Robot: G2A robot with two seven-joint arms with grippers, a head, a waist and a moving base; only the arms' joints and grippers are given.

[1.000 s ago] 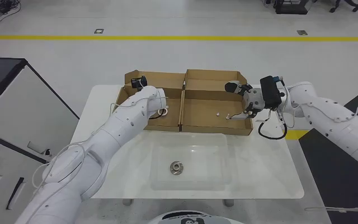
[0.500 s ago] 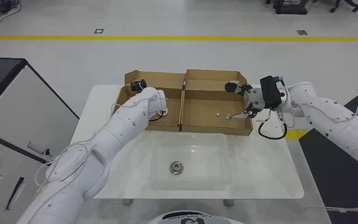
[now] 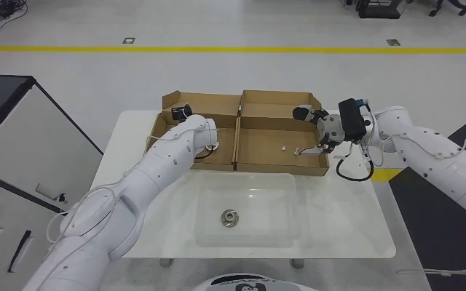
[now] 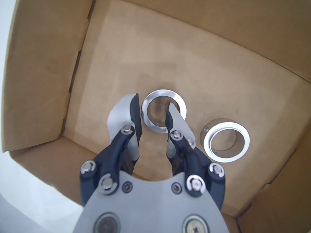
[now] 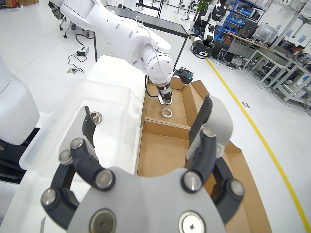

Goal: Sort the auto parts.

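Drifting slightly down-frame in the top view since a second ago, the left gripper (image 4: pixel 151 101) has its jaws spread astride one wall of a metal ring (image 4: pixel 164 93): one finger in the bore, the other just outside. A second ring (image 4: pixel 226 157) lies near, lower right, both on the left box (image 4: pixel 194 56) floor. The right gripper (image 5: pixel 147 104), jaws spread wide, hovers unmoved over the right box (image 3: pixel 269 149) at its upper-right corner. A flanged part (image 3: pixel 230 217) sits in the clear tray (image 3: pixel 211 218).

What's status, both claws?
Left claw open astride ring wall in cardboard box. Right claw open, empty. One part in tray. Second ring alongside, apart.
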